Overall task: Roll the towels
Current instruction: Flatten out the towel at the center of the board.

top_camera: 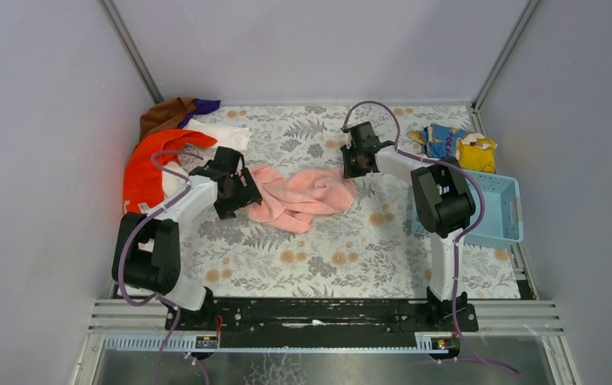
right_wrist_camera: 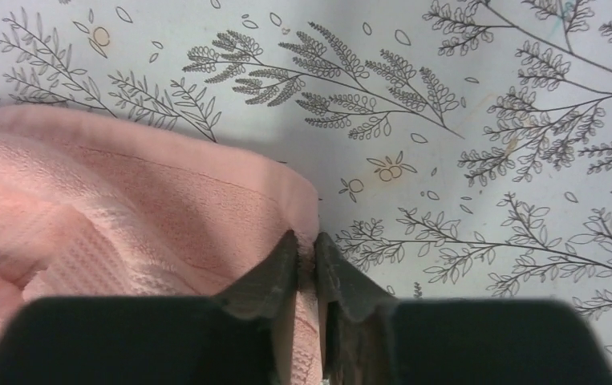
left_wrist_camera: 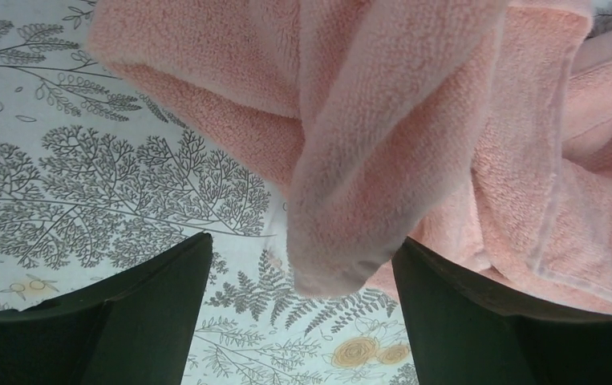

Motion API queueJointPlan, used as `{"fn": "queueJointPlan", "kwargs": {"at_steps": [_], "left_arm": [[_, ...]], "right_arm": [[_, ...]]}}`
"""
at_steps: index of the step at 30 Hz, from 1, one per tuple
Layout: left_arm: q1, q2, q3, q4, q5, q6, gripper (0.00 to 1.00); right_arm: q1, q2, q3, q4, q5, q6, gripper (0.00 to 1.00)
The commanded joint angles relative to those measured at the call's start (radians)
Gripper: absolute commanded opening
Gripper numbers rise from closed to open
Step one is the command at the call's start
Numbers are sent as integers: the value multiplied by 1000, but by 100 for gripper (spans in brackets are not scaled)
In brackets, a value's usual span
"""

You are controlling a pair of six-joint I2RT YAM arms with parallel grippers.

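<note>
The pink towel (top_camera: pixel 302 196) lies in a bunched heap in the middle of the table (top_camera: pixel 326 257), which has a leaf and flower cover. It is crumpled, not rolled.

The left claw (top_camera: pixel 242 196) is at the towel's 9 o'clock end. In the left wrist view this claw (left_wrist_camera: pixel 304 239) is wide open. A floppy fold of the pink towel (left_wrist_camera: pixel 366 160) hangs down between its two dark fingers (left_wrist_camera: pixel 150 313), and the fingers do not squeeze it.

The right claw (top_camera: pixel 356 164) is at the towel's 2 o'clock corner. In the right wrist view this claw (right_wrist_camera: pixel 306 245) is almost closed, with only a thin gap. It pinches the edge of the pink towel (right_wrist_camera: pixel 126 200) right at the corner. The rest of the towel spreads out toward 9 o'clock from the fingers.

More towels sit in a pile at the table's 10 o'clock corner: an orange towel (top_camera: pixel 146 164), a brown towel (top_camera: pixel 166 114), a purple towel (top_camera: pixel 204 104) and a white towel (top_camera: pixel 218 132).

A blue basket (top_camera: pixel 499 208) stands at the table's 3 o'clock edge. Just behind it, at 2 o'clock, lie a blue cloth (top_camera: pixel 447 140) and a yellow cloth (top_camera: pixel 479 152).
</note>
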Motion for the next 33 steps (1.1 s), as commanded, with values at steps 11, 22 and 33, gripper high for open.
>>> {"fn": "queueJointPlan", "kwargs": {"at_steps": [11, 22, 33], "left_arm": [[10, 117, 200, -16, -172, 3, 13], [272, -130, 320, -134, -421, 108, 10], [439, -228, 53, -57, -107, 67, 51]], "right_arm": [[-101, -296, 39, -226, 199, -85, 4], [-227, -579, -49, -225, 185, -81, 4], [-230, -687, -280, -150, 72, -30, 4]]}}
